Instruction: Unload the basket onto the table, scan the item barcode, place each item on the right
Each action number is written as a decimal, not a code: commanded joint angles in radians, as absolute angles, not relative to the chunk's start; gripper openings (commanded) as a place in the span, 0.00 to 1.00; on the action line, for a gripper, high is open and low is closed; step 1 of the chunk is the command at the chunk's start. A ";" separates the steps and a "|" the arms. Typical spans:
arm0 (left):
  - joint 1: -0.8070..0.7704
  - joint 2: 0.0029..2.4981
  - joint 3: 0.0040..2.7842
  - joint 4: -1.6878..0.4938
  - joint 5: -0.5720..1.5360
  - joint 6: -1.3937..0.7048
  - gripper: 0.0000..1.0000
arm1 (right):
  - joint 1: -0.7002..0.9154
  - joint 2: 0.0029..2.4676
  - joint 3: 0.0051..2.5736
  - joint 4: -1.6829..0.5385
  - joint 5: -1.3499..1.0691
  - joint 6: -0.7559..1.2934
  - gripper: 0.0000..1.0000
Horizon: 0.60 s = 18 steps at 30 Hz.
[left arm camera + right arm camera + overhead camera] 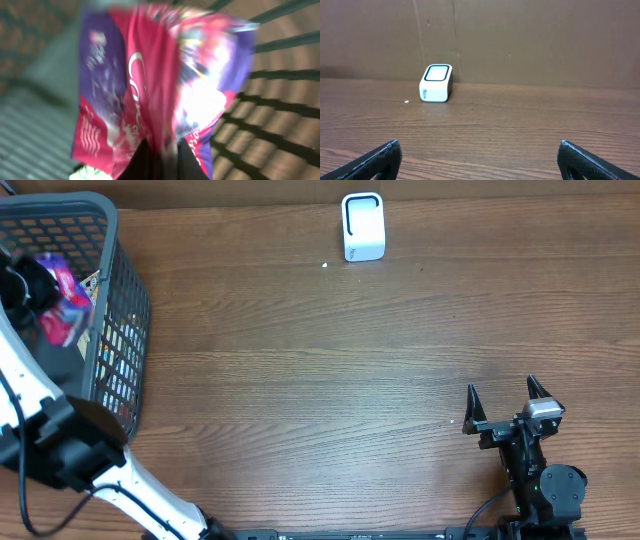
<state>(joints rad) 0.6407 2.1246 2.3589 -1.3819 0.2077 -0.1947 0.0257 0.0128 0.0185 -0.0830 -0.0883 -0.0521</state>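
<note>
The item is a pink and purple packet, blurred in the left wrist view and seen in the overhead view as the packet inside the grey basket at the far left. My left gripper is shut on the packet's lower edge, with both dark fingers pinching the foil. From above, the left gripper sits within the basket. The white barcode scanner stands at the table's back centre, also visible as the scanner ahead of my right gripper. That right gripper is open and holds nothing, at the front right.
The basket holds other packaged goods beneath the packet. Its mesh wall is close on the right in the left wrist view. A cardboard wall backs the table behind the scanner. A small white speck lies near the scanner.
</note>
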 commanded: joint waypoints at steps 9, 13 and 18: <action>0.444 1.762 2.392 -1.317 0.227 -0.164 0.04 | 0.017 0.003 0.008 -0.079 -0.079 -0.053 1.00; 0.352 1.763 2.391 -1.343 0.078 -0.195 0.04 | 0.017 0.003 0.008 -0.079 -0.079 -0.053 1.00; 0.341 1.816 2.391 -1.393 -0.255 -0.378 0.04 | 0.017 0.003 0.008 -0.079 -0.079 -0.053 1.00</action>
<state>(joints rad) 0.3264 1.7615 2.3962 -1.3758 0.0048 -0.2474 0.0257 0.0128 0.0185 -0.0834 -0.0887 -0.0521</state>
